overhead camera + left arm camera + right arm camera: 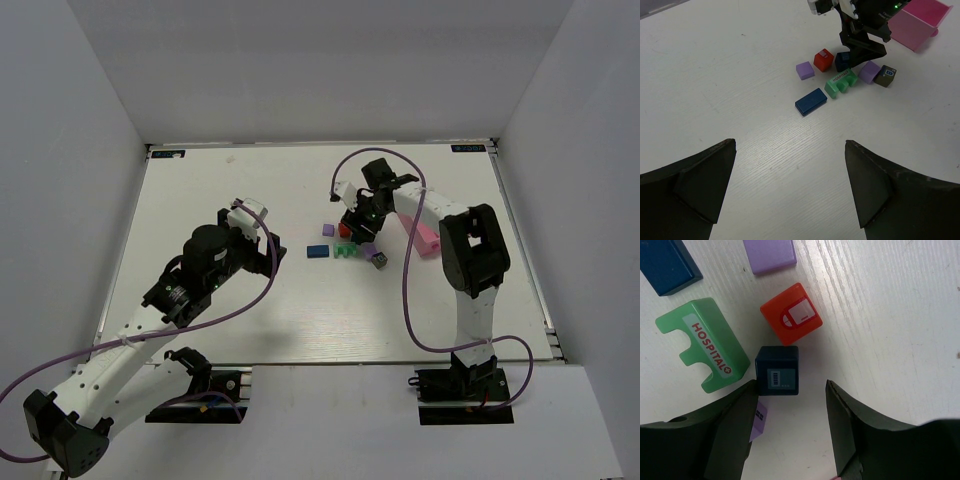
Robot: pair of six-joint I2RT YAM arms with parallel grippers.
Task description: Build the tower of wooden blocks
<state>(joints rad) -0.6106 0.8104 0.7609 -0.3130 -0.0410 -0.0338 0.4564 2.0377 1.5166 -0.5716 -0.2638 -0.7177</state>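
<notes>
Green block (705,342) flat, lettered face upward.

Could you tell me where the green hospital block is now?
In the right wrist view, the green hospital block lies left of the dark cube.

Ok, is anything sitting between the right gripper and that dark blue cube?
Nothing visible. The dark blue cube sits right at the mouth of the open right gripper. The green hospital block lies close beside the cube near one finger, and a purple block shows by that same finger, so closing may nudge them.
</notes>
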